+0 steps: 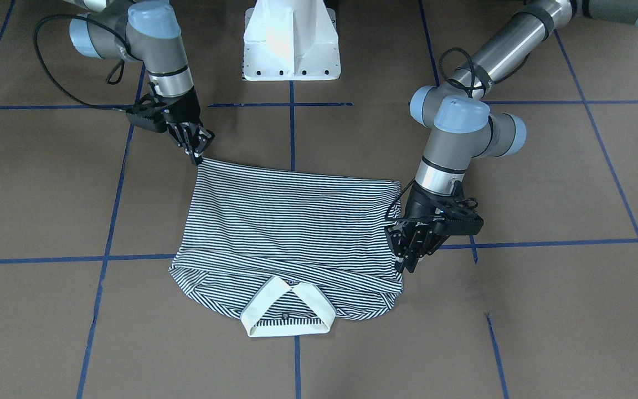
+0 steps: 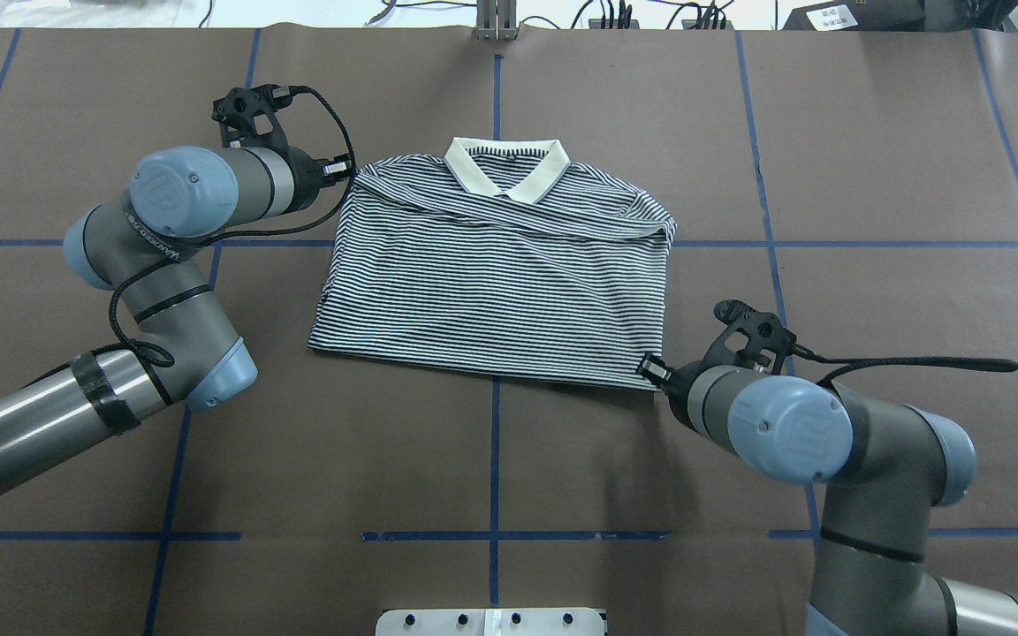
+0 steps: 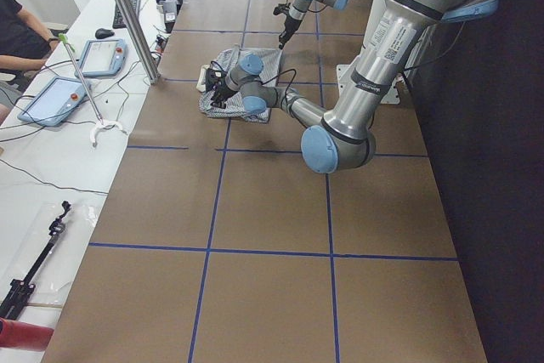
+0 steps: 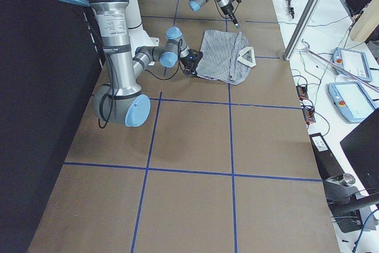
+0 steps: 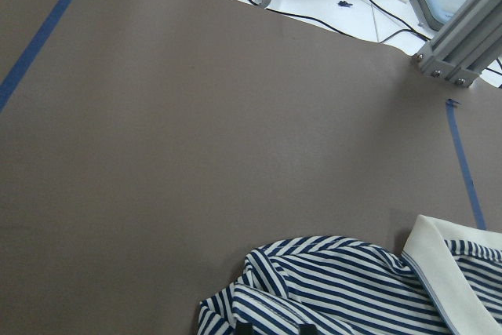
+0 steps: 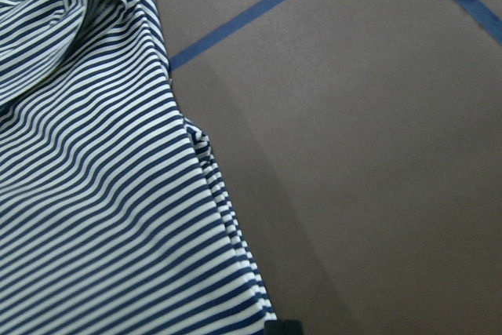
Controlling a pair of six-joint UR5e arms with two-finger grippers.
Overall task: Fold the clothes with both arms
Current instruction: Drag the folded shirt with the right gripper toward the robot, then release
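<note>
Across the table in the front-facing view, the polo shirt (image 1: 291, 221) lies folded flat on the brown table (image 1: 47, 194), its cream collar (image 1: 288, 310) toward the camera. The right gripper (image 1: 197, 157) has its fingers drawn together on a hem corner (image 1: 205, 164). The left gripper (image 1: 407, 264) stands narrowed at the shoulder edge.

Overhead, each gripper is at its own corner of the shirt. White lettering (image 2: 154, 237) on the left arm (image 2: 32, 415) is too small to read.

From the left wrist, two dark fingertips (image 5: 243, 327) hang over bunched stripes.

From the right wrist, one dark tip (image 6: 282, 327) meets the hem corner.
</note>
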